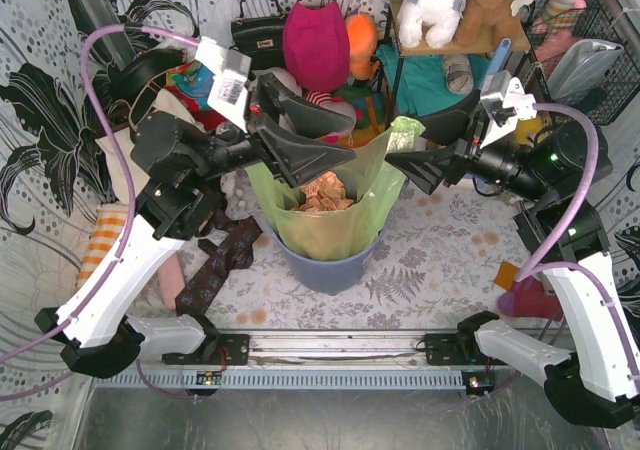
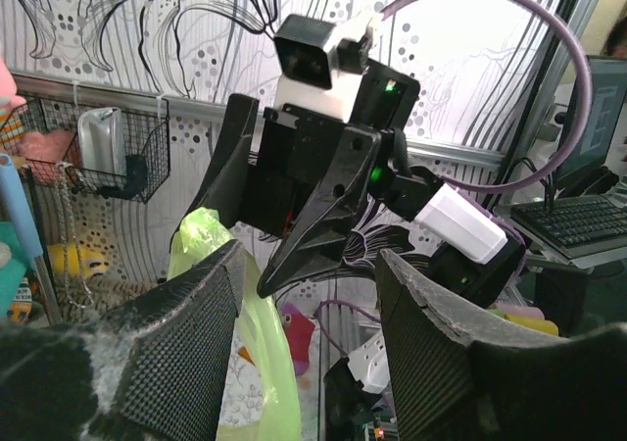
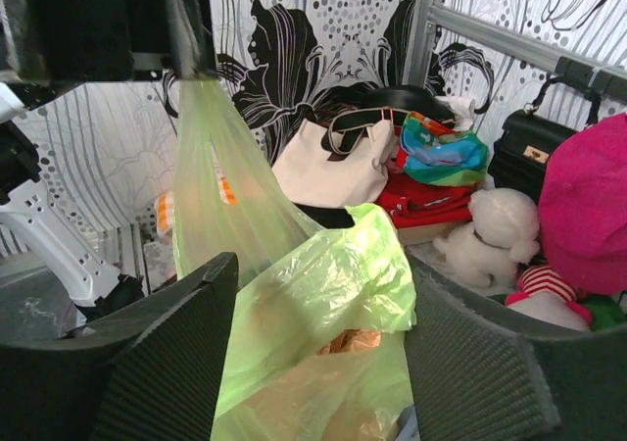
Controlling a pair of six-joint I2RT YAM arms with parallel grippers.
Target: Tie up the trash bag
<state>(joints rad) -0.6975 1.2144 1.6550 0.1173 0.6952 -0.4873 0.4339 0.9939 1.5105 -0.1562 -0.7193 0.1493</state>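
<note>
Of the trash bag (image 1: 330,220): stands mid-table in the blue-grey bin (image 1: 330,267). Flanked by left gripper (image 2: 309,265) and right gripper (image 3: 321,269), both part open, clasping nothing; bulges between the right fingers.

The top camera hangs high over the near edge, looking down and far across the whole table (image 1: 440,230), with the bag (image 1: 325,215) at mid-frame. The left wrist camera (image 1: 228,75) sits close behind the left gripper (image 2: 312,255) and faces right across the scene. The right wrist camera (image 1: 503,98) sits close behind the right gripper (image 3: 321,263) and faces left and far. All three views share the bag, and each wrist view also catches the opposite gripper.
</note>
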